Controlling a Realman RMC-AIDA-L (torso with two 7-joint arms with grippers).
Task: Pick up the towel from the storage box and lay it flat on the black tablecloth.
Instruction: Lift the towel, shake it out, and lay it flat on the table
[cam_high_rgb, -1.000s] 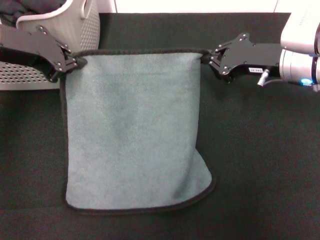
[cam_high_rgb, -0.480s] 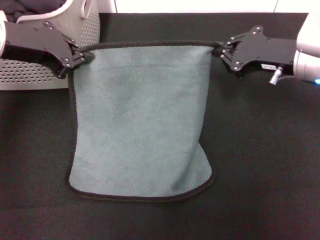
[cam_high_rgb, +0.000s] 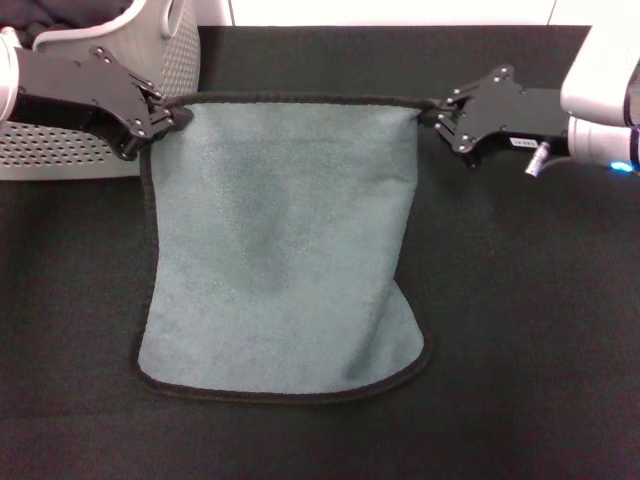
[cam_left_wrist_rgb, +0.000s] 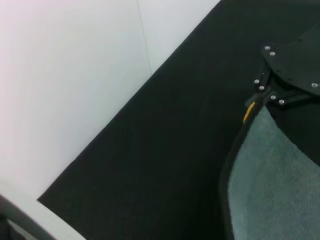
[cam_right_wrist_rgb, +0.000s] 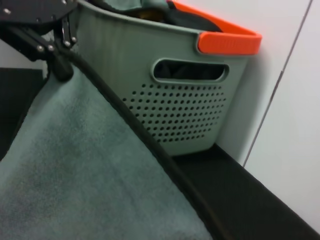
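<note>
Grey-teal towel (cam_high_rgb: 280, 250) corners pinched by left hand (cam_high_rgb: 168, 116), right hand (cam_high_rgb: 432, 111); storage box (cam_high_rgb: 160, 50) holds dark cloth.

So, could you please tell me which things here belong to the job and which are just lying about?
Job: towel, storage box, black tablecloth, left tool, right tool, each shut on a towel corner.
Lying about: dark cloth in the box, white wall.

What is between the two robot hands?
The towel, stretched between the left tool and the right tool; the head view shows it.
</note>
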